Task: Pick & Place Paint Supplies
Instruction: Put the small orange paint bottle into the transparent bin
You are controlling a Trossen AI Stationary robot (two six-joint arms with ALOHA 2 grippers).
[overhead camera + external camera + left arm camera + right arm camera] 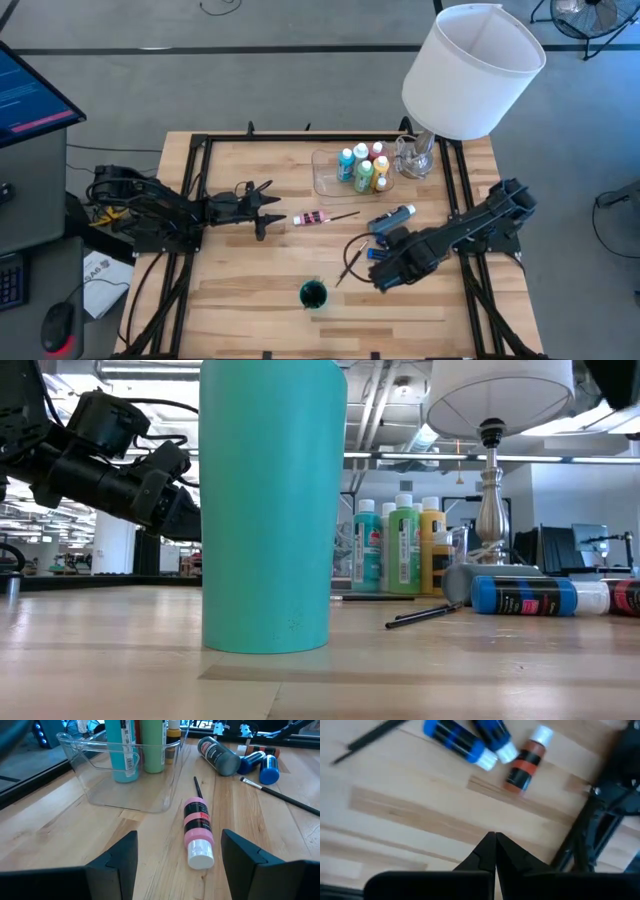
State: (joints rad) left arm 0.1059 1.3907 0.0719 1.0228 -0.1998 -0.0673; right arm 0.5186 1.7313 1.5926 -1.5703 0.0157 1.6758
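Left gripper (172,862) jaws spread, aimed at the pink bottle (311,218) lying mid-frame on the desk (240,290), cap toward it. Best to straddle the body squarely, then carry it to the clear tray (325,180). Right gripper (495,851) clenched, empty. The right wrist view shows a red bottle (525,765) beside the blue bottles (462,742).

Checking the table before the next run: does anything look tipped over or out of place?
Yes. The pink bottle lies on its side mid-table, outside the clear tray where other bottles stand upright. Blue bottles and a red bottle also lie loose. Nothing looks spilled.
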